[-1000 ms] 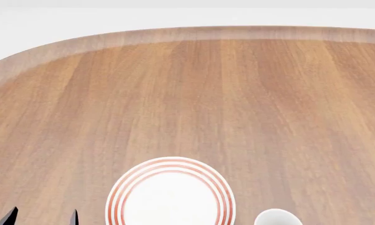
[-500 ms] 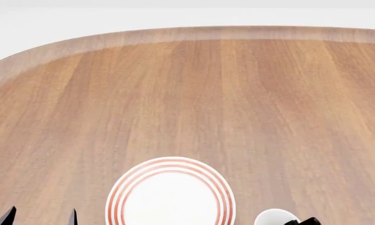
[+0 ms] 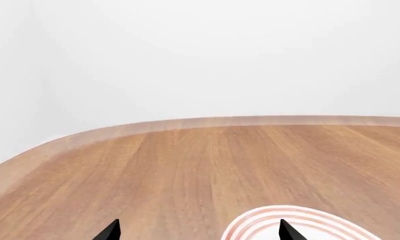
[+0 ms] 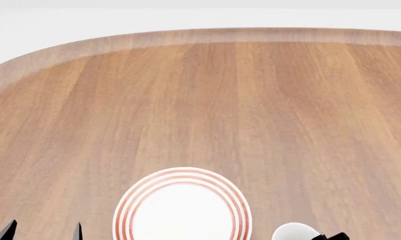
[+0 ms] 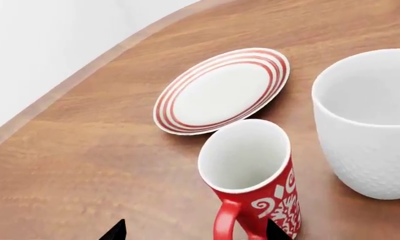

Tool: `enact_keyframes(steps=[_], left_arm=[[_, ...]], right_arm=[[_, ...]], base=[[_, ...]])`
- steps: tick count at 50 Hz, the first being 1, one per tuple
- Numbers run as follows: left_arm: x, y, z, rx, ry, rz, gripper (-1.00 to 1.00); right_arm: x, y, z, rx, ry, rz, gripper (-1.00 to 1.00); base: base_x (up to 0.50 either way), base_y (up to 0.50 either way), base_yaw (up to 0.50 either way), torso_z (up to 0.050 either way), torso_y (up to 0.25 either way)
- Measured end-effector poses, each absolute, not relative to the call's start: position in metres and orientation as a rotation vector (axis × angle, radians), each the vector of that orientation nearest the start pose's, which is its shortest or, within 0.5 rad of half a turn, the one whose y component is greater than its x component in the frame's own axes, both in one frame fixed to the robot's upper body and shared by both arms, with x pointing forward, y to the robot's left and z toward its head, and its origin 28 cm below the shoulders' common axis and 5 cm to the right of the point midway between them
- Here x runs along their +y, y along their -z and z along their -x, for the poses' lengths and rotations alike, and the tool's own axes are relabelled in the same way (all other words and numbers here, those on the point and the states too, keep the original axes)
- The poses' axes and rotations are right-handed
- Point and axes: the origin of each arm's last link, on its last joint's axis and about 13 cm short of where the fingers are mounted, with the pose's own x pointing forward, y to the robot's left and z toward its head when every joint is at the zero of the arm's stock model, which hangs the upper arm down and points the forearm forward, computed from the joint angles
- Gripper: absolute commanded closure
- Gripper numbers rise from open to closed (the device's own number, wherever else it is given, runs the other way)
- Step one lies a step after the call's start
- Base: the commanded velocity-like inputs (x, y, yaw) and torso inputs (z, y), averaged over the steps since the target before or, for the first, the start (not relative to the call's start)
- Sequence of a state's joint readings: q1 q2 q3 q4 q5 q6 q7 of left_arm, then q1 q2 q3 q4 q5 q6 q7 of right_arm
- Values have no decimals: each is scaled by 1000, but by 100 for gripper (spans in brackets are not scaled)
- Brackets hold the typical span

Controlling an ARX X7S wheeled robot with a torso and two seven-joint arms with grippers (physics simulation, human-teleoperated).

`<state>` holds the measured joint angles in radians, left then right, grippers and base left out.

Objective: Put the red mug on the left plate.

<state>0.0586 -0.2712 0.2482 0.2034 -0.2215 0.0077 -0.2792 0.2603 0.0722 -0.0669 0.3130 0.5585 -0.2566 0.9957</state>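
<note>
The red mug [image 5: 254,176] with white scrollwork stands upright on the table, its handle [image 5: 225,221] turned toward my right gripper [image 5: 195,232]. That gripper is open, and the handle lies between its two black fingertips, closer to one of them, touching neither. The mug is below the edge of the head view. A ringed white plate [image 4: 182,206] lies at the front centre and also shows beyond the mug in the right wrist view [image 5: 221,90]. I take it for the left plate. My left gripper [image 4: 43,232] is open and empty, left of the plate [image 3: 299,226].
A larger plain white mug [image 5: 369,125] stands close beside the red mug, its rim showing in the head view [image 4: 295,232]. One black tip of the right gripper [image 4: 335,236] shows next to it. The wooden table's rounded far edge [image 4: 186,36] runs across the back.
A black tip of my right gripper has come into the head view at the bottom right and shifted a little to the right. The left gripper and the plate have not moved.
</note>
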Motion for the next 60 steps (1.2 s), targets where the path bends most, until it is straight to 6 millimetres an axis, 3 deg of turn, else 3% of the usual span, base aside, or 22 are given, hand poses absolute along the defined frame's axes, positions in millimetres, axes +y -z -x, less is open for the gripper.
enact_keyframes(steps=[60], left_arm=[[211,-38,-193,-83,12,6,-100]], right_arm=[[-110,-9,-294,161,1096,-455,-100]], base=[[0,0,0,0,0]])
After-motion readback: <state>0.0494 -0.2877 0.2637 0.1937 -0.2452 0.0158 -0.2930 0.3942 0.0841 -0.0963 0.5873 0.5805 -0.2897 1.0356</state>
